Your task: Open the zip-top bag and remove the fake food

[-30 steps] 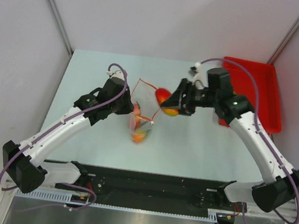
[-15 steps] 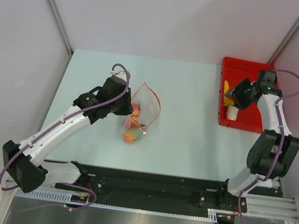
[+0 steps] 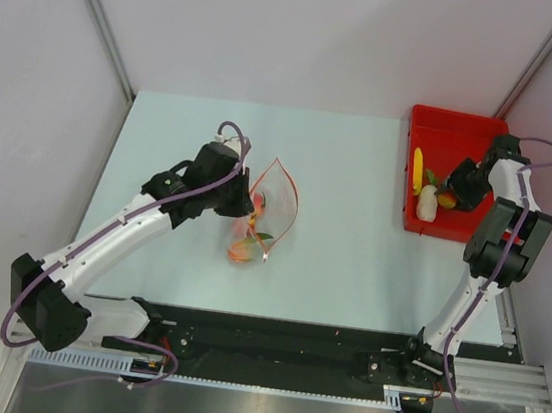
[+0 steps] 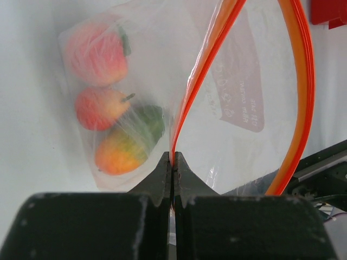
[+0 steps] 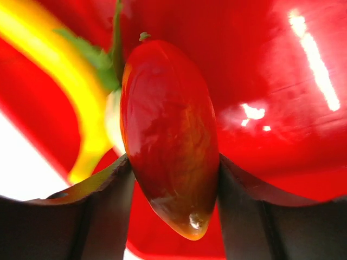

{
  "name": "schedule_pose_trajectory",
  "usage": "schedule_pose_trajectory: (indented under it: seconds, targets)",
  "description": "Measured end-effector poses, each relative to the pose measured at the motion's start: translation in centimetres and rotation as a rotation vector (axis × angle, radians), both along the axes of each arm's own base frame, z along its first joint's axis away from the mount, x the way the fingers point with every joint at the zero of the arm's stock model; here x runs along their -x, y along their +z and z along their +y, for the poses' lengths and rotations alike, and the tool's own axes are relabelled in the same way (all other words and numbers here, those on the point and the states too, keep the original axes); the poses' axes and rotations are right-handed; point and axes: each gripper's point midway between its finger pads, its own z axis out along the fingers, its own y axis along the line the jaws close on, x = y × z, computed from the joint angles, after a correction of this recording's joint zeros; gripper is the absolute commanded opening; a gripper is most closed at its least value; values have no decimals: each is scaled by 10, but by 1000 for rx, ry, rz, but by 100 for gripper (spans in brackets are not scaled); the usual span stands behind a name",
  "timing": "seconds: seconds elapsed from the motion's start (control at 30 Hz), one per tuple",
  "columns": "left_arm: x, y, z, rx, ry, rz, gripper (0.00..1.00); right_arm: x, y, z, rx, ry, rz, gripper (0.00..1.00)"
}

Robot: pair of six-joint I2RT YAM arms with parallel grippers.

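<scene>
Red-orange fruit clamped in right jaws (overhead, a mere speck); left jaws pinch the zip-top bag.

zip-top bag: mouth cut off at top | yellow piece: partly cropped

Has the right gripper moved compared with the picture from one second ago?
Yes. The right gripper moved right, from the pale table's middle to above the rigid red plastic tray, holding a red-orange toy fruit.
</scene>
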Motion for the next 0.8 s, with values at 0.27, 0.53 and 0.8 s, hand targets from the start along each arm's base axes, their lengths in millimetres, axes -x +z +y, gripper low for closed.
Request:
schedule_pose_trajectory:
  seconds: [0.27,0.53,0.8]
  targets:
    - [-2,1,-6,19,-14,-3,0,21,-14,-14,77,5,122,84]
    - [-3,1,-10,37,-21,0,0,38,42,9,162,24,47,84]
    - [-2,-9,-15,70,-10,22,0,56,194,190,130,396,-389,67]
